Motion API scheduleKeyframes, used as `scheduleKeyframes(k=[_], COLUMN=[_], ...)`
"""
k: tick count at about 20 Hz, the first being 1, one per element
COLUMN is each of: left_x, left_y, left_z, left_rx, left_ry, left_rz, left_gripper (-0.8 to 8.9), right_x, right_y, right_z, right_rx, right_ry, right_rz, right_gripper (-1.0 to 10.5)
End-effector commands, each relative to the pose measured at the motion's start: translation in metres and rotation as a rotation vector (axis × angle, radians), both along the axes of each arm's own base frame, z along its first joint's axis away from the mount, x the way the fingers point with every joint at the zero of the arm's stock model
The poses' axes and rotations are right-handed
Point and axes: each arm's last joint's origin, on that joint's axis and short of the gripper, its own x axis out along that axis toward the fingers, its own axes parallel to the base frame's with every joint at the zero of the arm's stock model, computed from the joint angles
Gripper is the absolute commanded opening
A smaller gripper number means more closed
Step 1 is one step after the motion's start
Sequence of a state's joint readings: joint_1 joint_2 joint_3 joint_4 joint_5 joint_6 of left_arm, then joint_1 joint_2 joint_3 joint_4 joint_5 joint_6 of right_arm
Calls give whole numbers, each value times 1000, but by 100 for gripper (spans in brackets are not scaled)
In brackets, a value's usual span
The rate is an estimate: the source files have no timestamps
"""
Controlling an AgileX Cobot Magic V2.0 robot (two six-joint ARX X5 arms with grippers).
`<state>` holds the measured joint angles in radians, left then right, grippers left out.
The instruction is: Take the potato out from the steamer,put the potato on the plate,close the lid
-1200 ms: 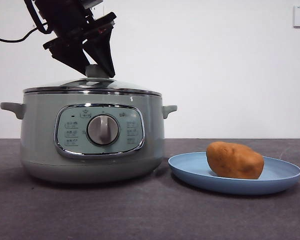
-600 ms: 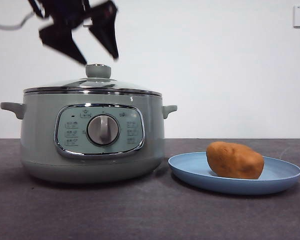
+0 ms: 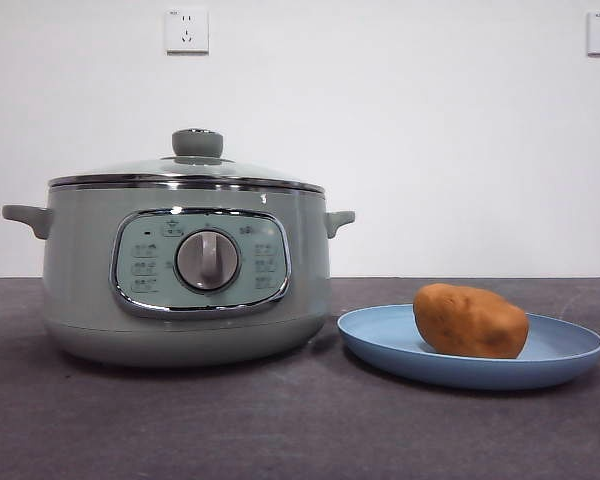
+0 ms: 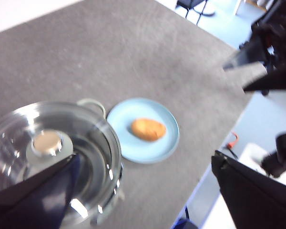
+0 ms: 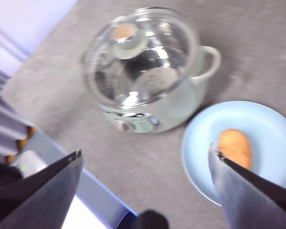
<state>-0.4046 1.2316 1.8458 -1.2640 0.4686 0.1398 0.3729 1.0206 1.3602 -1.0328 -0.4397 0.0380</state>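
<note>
Orange-brown potato (image 3: 470,320) on plate (image 3: 380,345) | both grippers' jaws apart, seemingly well above

Front sharp, wrist views blurred — lid (image 5: 143,57) glare

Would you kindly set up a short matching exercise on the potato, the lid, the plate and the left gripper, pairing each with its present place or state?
Things:
1. potato
2. lid
3. plate
4. left gripper

Places or states:
A. seated on the steamer
B. open and holding nothing, high above the table
C. lying on the plate
D. on the table beside the steamer

Pairs: 1-C, 2-A, 3-D, 4-B
</note>
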Motion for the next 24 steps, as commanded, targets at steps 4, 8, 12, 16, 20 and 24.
scheduleKeyframes(k=[4,8,12,16,20,24], left_x=[-4,-4,-3,-3,-2,-3], left_y=[2,2,1,2,1,1], left_z=[-7,-7,-6,-7,-6,-7], left_rx=[80,93,78,62,61,60], left_ry=[18,9,-1,38,34,40], left_rz=[-46,-40,-31,-7,-6,-11], left_gripper=[-3,-8,-7,-3,-3,-3], right_x=[-2,-4,-4,-4,-4,-4], right_y=[0,-1,-1,-1,-1,-1], right_z=[1,-1,-2,-2,-2,-2], right_rx=[-30,-54,-59,-60,-60,-60], right_ry=[-33,-28,-19,-20,-20,-20], right_rz=[42,58,53,54,54,54], right_gripper=[-42,-11,-11,1,2,1])
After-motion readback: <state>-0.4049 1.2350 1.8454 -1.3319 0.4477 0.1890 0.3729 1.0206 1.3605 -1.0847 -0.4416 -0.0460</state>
